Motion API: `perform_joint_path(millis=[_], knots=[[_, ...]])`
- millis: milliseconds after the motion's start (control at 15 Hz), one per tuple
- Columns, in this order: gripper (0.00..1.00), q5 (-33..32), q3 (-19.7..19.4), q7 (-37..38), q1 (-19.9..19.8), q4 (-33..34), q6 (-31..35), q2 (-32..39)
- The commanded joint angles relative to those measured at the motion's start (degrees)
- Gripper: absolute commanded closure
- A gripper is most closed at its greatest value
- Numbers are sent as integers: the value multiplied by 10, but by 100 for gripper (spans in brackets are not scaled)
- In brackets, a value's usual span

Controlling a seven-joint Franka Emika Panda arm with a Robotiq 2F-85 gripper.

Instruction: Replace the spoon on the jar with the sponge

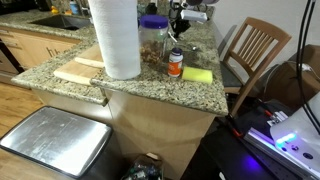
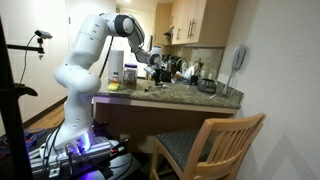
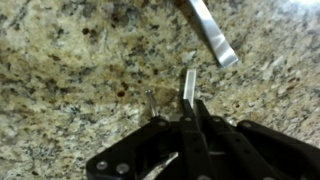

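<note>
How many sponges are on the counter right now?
1. The yellow sponge lies on the counter beside the small orange bottle. The paper towel roll could hide others behind it.

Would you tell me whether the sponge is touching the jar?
Apart: in an exterior view the small orange bottle stands between the sponge and the jar.

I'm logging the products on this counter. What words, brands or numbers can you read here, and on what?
No text can be read in any view.
Small orange bottle: it has a pale label band, too small and blurred to read.
Jar: no legible label shows.
</note>
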Motion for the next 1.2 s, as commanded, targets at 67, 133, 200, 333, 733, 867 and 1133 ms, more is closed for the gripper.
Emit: perform_joint_path(millis=[67,133,200,333,733,867,1133], knots=[[98,18,5,-49,-30,-39,-69,-106],[98,17,2,-53,-35,-43,-85,-125],[98,18,1,-56,-41,-43,-100,-141],[64,50,7,-82,-53,-44,-117,-156],[24,146,23,-132,-50,-48,-78,-110],[10,148,29,-132,-46,-41,-69,-80],[0,116,33,-118,-37,-15,-52,-19]])
